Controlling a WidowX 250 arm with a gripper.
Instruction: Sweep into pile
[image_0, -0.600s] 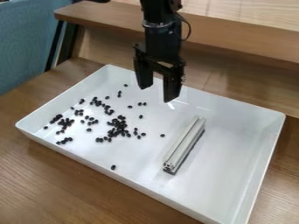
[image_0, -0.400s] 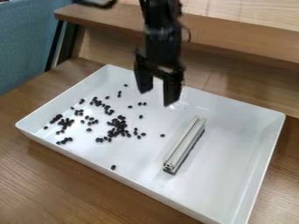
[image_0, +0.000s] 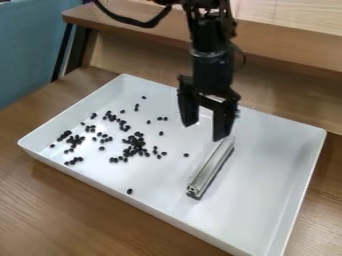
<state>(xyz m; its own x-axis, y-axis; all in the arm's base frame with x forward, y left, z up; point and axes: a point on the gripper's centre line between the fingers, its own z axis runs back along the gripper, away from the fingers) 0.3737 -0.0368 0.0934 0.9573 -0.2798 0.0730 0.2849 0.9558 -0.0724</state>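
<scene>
Black pincer (image_0: 207, 131) (fingers apart), ribbed metal bar (image_0: 211, 167), oval beans (image_0: 137, 145), glossy tray (image_0: 267, 200).

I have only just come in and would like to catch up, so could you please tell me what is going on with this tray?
A robot arm holds its open, empty pincer over the white tray, at the far end of a metal bar that lies in it. Dark beans are scattered across the tray's left part in loose clusters, with a few strays, so they are not yet in one pile. The bar is probably meant as the sweeping tool.
</scene>
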